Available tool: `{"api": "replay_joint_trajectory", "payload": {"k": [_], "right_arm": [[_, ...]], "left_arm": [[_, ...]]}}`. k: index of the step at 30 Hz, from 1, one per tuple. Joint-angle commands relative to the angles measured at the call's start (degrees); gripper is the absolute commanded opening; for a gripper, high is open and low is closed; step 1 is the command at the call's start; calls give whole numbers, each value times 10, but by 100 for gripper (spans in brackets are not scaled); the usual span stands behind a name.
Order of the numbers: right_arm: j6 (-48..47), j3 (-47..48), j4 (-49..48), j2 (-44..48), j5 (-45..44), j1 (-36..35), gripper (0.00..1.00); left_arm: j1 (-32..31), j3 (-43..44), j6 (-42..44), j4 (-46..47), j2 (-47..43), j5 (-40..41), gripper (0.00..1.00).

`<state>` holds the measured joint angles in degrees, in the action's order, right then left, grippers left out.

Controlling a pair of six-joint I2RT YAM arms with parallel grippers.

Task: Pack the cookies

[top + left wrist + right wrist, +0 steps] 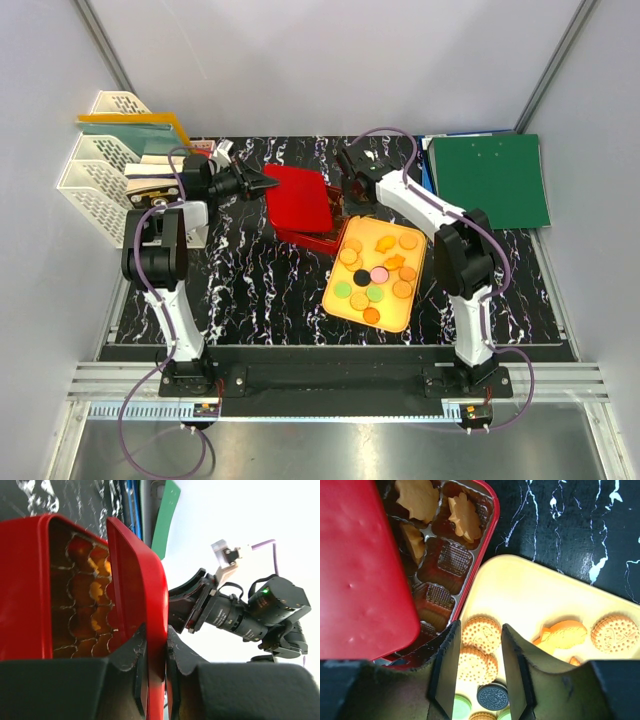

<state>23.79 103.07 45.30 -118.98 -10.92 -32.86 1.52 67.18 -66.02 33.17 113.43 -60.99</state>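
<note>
On the left, the left claw [156, 655] is pinched narrow on the edge of the shiny red plastic lid [142, 580]. It holds the lid up so the red box with little cups inside [25, 580] is open. Some cups hold small orange flower-shaped cookies [420, 497]. A few cups nearer the tray look bare (their ribbed bottoms show).

In the middle, the right claw [480, 630] hangs with its two fingers partway apart and nothing between them. It is over the spot where the box meets the flat yellow plastic tray [530, 595]. Right under it lie three round golden ones, partly on top of each other.

Further right, most of the cookies sit on the tray: orange, green, pink and black. The tray rests on the black table with white streaks [250, 280].

What could go wrong? I think the claw could pinch two stacked cookies at once, and one might drop on the way. A hard squeeze could crack one. The claw is close to the box edge and could bump it. If the lid slips from the left claw, it could fall shut on the right claw.
</note>
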Motion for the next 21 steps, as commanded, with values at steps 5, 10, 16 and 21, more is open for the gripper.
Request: {"api": "replay_joint_trajectory", "payload": {"k": [5, 10, 16, 21], "right_arm": [[13, 34, 8, -45, -1, 27, 43], [18, 98, 15, -91, 1, 43, 36], [14, 185, 43, -158, 19, 58, 29], [4, 274, 65, -216, 40, 61, 29]], "left_arm": [[-1, -3, 5, 35, -11, -24, 9], [-1, -3, 7, 30, -9, -21, 9], [-7, 0, -1, 39, 4, -21, 9], [-12, -4, -2, 39, 9, -21, 9]]}}
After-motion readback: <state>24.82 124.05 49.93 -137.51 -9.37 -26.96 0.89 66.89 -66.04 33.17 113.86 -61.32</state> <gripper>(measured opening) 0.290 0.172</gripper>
